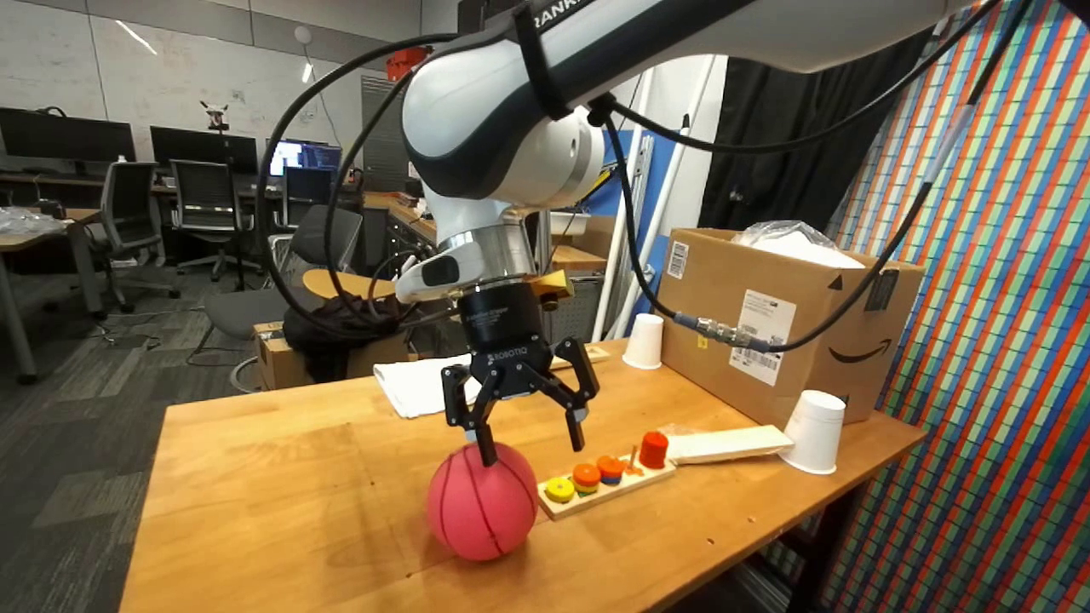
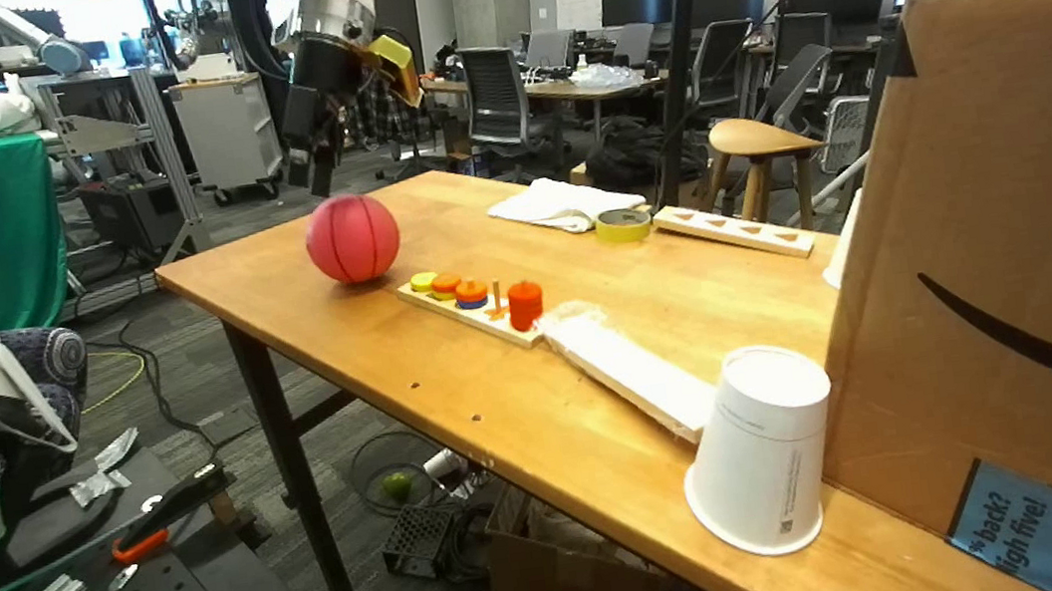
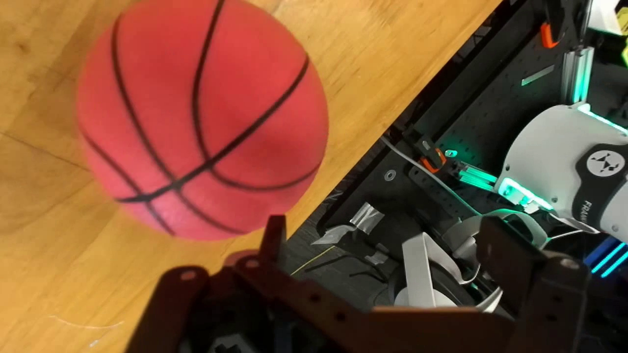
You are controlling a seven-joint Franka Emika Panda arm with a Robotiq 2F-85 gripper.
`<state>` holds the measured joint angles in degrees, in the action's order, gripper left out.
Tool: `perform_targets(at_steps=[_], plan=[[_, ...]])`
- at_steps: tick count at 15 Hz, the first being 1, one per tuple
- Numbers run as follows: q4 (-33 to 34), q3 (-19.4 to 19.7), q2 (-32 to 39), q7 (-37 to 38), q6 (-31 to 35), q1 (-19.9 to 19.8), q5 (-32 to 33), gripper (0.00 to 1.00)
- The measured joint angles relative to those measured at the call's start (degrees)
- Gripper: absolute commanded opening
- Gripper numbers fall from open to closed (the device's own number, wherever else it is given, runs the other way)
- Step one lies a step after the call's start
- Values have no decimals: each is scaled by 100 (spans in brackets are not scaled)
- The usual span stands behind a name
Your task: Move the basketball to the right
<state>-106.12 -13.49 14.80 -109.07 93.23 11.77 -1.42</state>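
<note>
Gripper: spread wide, grasping nothing.
Basketball: on table, near edge.
Approach: likely best centred over ball, then lowered slowly, straddling evenly.

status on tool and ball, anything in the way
Tool open, holding nothing. Ball on table, ungripped. Ring toy close beside ball, possibly in the way.

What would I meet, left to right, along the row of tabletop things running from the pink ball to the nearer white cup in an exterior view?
In an exterior view: pinkish-red ball → wooden ring toy → long pale slat → upside-down white cup.
</note>
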Motion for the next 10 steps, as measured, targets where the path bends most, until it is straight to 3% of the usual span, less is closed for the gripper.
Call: perform_targets(at_steps=[10], plan=[[494,-12,519,-163,-635,-6,89,100]])
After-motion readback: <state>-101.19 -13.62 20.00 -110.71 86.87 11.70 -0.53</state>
